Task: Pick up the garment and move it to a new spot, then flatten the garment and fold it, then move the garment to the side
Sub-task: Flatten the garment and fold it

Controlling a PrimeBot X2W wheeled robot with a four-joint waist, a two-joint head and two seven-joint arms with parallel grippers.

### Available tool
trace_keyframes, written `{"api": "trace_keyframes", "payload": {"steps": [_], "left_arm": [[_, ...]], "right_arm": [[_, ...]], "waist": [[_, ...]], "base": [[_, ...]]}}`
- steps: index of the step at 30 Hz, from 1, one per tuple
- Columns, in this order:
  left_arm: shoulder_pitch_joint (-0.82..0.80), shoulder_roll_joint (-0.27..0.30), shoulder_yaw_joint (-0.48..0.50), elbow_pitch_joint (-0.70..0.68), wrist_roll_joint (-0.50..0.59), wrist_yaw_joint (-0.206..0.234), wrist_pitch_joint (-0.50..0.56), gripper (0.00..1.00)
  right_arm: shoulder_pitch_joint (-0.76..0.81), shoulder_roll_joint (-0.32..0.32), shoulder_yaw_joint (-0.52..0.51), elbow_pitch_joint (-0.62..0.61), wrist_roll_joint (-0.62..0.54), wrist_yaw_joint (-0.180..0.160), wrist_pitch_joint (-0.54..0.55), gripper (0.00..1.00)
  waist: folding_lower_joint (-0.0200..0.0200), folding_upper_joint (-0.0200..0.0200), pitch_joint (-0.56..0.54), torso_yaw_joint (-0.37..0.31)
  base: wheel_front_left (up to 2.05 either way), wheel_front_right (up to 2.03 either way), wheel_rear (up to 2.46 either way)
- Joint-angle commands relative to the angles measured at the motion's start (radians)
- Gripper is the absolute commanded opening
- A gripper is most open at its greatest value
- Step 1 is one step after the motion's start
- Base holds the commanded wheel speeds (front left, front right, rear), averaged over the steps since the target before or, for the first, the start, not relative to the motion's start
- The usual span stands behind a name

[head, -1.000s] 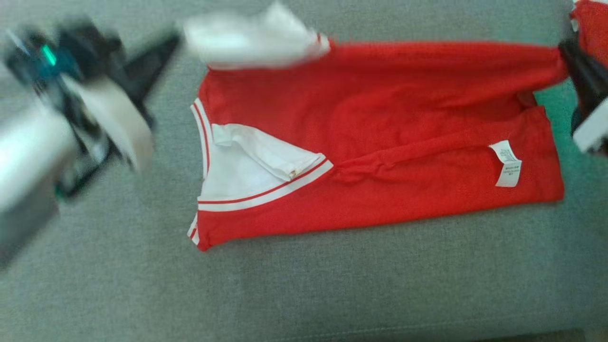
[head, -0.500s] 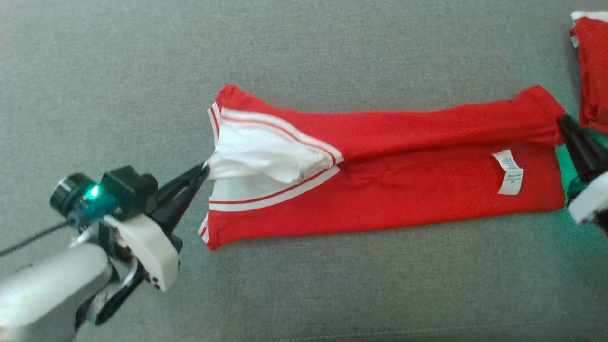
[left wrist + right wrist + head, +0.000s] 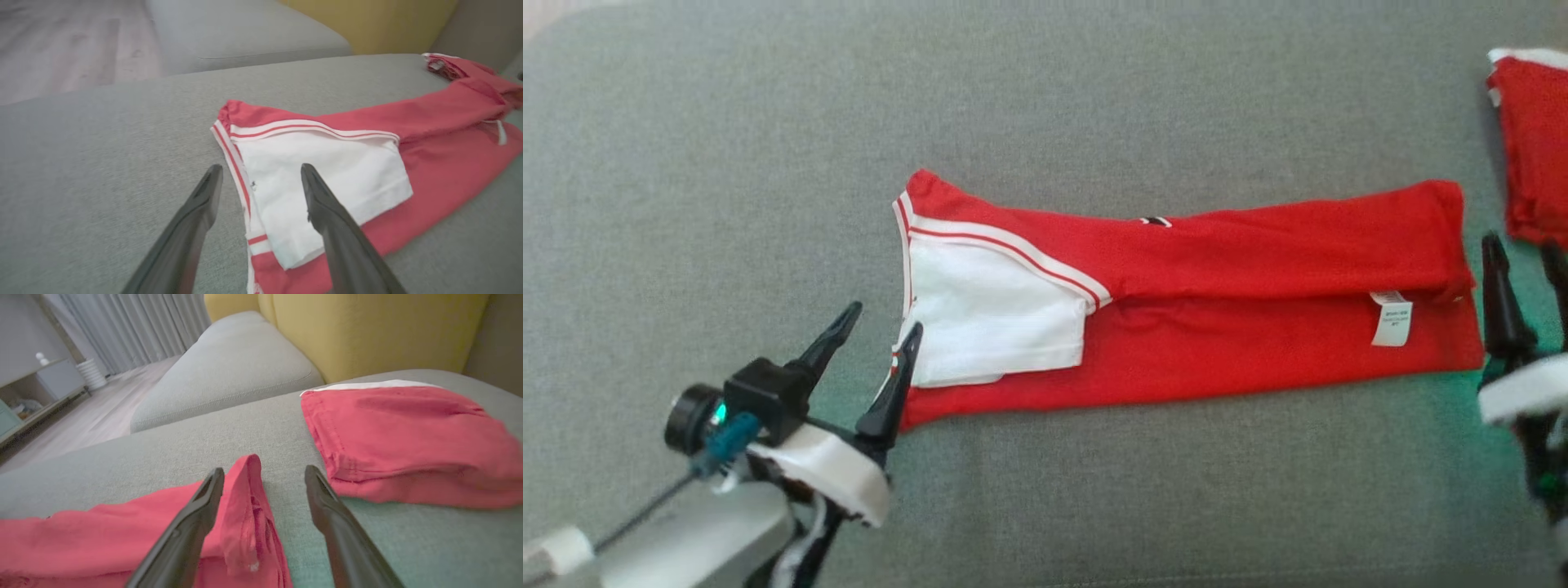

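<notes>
The garment [image 3: 1258, 253] is red with a white panel and striped trim. It lies folded into a long narrow strip on the grey sofa seat [image 3: 1094, 82]. My left gripper [image 3: 882, 321] stands open at the strip's white end with nothing held; in the left wrist view its fingertips straddle that edge of the garment [image 3: 449, 155], so the left gripper [image 3: 260, 167] is just above the cloth. My right gripper [image 3: 1521, 243] is open just off the red hem end. In the right wrist view the right gripper [image 3: 264, 469] is just beside the garment's [image 3: 122, 531] hem corner.
A second red garment [image 3: 1535, 147], folded, lies at the far right of the seat, close to my right gripper; it shows as a red folded garment [image 3: 408, 433] in the right wrist view. A yellow cushion [image 3: 367, 330] and another grey seat [image 3: 229, 363] stand behind.
Both grippers held the garment's ends half a second ago and have since opened and let go. The upper half now lies folded down over the lower half.
</notes>
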Motion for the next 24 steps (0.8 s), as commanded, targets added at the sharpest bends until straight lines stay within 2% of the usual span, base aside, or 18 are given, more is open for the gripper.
{"api": "trace_keyframes", "payload": {"steps": [1,4,5,9,15,16,24], "left_arm": [[0.017,-0.011,0.086,-0.004,0.018,0.032,-0.018,1.00],[0.107,-0.115,0.235,-0.012,0.124,0.088,-0.020,1.00],[0.107,-0.115,0.235,-0.012,0.124,0.088,-0.020,1.00],[0.251,-0.234,0.393,-0.031,0.291,0.097,-0.020,1.00],[0.393,-0.371,0.535,-0.061,0.503,0.046,-0.021,1.00],[0.424,-0.404,0.568,-0.064,0.549,0.024,-0.021,1.00],[0.492,-0.491,0.666,-0.045,0.651,-0.082,-0.021,1.00]], "right_arm": [[0.078,0.036,-0.058,-0.052,-0.049,-0.001,-0.011,1.00],[0.166,0.154,-0.197,-0.115,-0.146,-0.001,-0.011,1.00],[0.166,0.154,-0.197,-0.115,-0.146,-0.001,-0.011,1.00],[0.207,0.253,-0.289,-0.123,-0.209,-0.001,-0.012,1.00],[0.164,0.297,-0.383,-0.037,-0.238,-0.001,-0.012,1.00],[0.143,0.297,-0.408,0.004,-0.238,-0.001,-0.012,1.00],[0.043,0.278,-0.463,0.199,-0.245,-0.001,0.008,1.00]], "waist": [[0.0000,0.0000,-0.020,0.004],[0.0000,0.0000,-0.042,0.020],[0.0000,0.0000,-0.042,0.020],[0.0000,0.0000,-0.067,0.052],[0.0000,0.0000,-0.093,0.109],[0.0000,0.0000,-0.099,0.127],[0.0000,0.0000,-0.105,0.172]], "base": [[0.00,0.00,0.00],[0.00,0.00,0.00],[0.00,0.00,0.00],[0.00,0.00,0.00],[0.00,0.00,0.00],[0.00,0.00,0.00],[0.00,0.00,0.00]]}}
